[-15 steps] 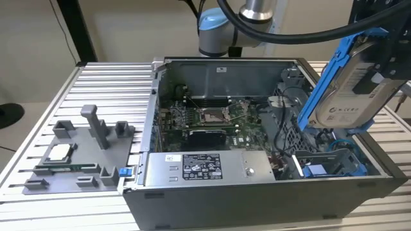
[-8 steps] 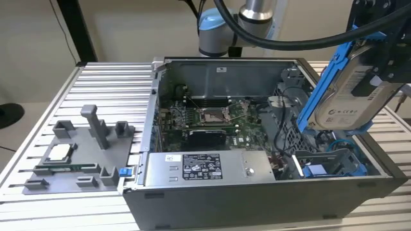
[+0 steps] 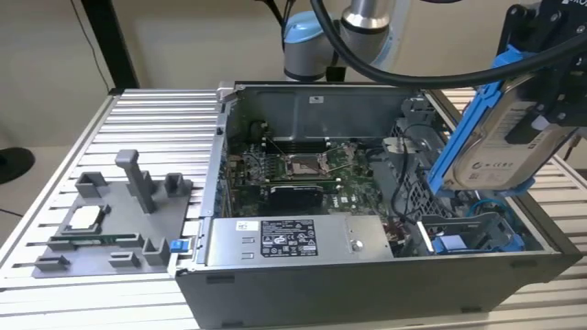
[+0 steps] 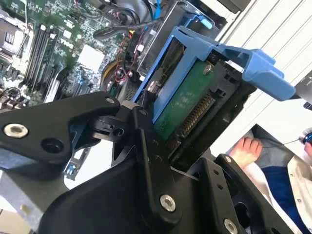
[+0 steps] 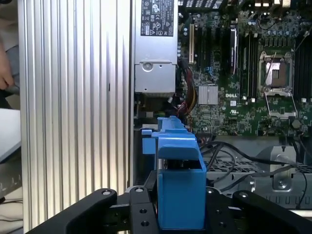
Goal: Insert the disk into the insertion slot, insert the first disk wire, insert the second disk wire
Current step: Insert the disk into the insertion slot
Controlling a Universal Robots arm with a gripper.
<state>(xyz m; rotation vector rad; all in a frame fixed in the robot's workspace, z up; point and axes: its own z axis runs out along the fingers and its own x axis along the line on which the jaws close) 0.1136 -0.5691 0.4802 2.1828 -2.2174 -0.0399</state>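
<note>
Right now the gripper (image 3: 543, 118) is pinching the disk (image 3: 500, 148) by its blue frame and holds it in the air, upright, above the computer case (image 3: 367, 289), over the case's near corner at the exterior view's right. The second wrist view shows the disk's green underside (image 4: 183, 105) between the black fingers (image 4: 146, 146). The insertion slot (image 3: 472, 227) lies just below it in that same corner, grey perforated metal with blue guides, and nothing sits in it yet.

To my eye, the disk already hangs upright, so doing this well means keeping it so while the frame's edges line up with the blue guides before any pushing. The dark cables (image 5: 243, 156) run close beside the bay; I'd keep the frame clear of them. The descent should be slow and straight, and stop if the frame binds, since a crooked entry would likely jam. The power-supply box (image 3: 284, 240) is close beside the bay along the case's near edge.
</note>
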